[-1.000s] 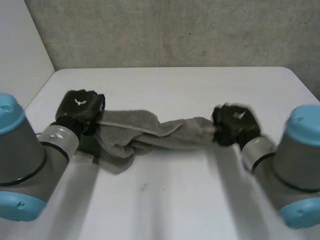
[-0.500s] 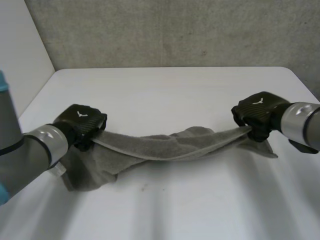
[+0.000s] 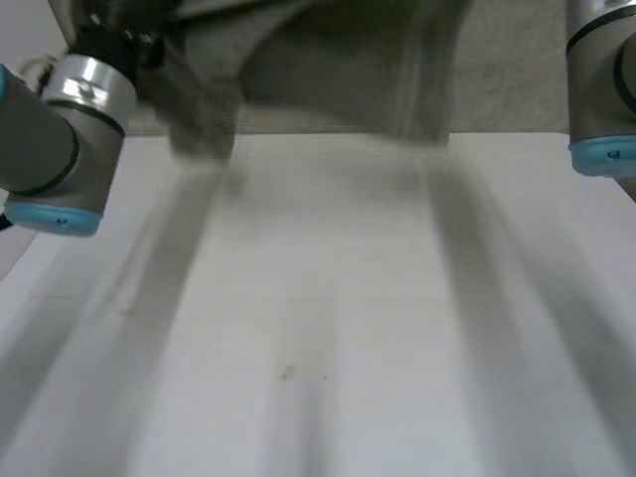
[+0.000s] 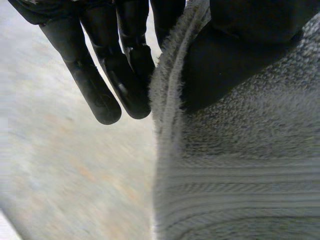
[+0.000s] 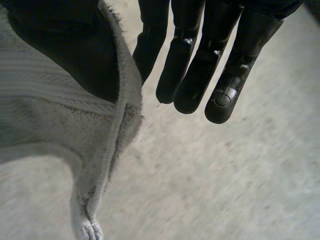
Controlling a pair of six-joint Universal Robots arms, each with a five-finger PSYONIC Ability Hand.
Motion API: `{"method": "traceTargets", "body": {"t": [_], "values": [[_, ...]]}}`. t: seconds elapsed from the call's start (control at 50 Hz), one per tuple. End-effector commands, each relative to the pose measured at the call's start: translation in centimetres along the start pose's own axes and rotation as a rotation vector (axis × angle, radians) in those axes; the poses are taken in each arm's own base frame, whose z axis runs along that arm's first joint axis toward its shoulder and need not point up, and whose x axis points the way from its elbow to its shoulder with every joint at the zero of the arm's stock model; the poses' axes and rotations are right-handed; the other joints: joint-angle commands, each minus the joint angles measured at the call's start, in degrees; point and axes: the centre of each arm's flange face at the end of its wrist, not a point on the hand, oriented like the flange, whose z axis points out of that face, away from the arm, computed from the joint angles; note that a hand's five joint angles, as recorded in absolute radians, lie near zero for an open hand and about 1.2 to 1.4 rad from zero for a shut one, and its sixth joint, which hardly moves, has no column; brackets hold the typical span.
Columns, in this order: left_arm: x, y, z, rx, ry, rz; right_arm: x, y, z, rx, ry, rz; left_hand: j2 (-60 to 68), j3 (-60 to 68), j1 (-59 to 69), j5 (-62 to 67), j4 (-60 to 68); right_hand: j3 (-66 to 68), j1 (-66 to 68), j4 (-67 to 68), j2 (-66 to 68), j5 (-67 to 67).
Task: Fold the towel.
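Grey terry towel (image 3: 318,70) is up above the white tabletop (image 3: 318,338), blurred. Left robot hand (image 4: 127,75) pinches a towel edge, thumb against straight fingers. Right robot hand (image 5: 200,75) pinches a towel edge likewise.

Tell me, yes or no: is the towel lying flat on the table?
No, the towel hangs lifted in the air, well above the white table.

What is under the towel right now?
Bare white table. The towel hangs in the air, pinched by the left hand and right hand. It hides part of the wall behind.
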Motion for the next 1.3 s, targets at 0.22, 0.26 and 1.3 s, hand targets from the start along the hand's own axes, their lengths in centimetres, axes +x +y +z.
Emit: {"method": "traceTargets", "body": {"t": [0.22,0.26,1.3], "values": [[6.5,11.3,-9.5,-0.457,0.208,-0.143,-7.7,9.5,-14.9,-0.576,-0.538,0.004,7.6,7.7,9.8,7.9,7.6,12.1,24.6,11.6,12.6,14.0],[7.3,12.5,-10.9,-0.512,0.24,-0.137,-8.9,11.6,-18.0,-0.694,-0.614,0.003,3.6,3.6,5.8,3.8,3.6,12.1,24.6,11.6,12.6,14.0],[4.1,12.1,-15.8,-0.68,0.234,-0.513,-5.5,11.5,-22.5,-0.847,-0.637,0.229,-39.5,-39.5,-37.3,-39.3,-39.5,12.1,24.6,11.6,12.6,14.0]]}}
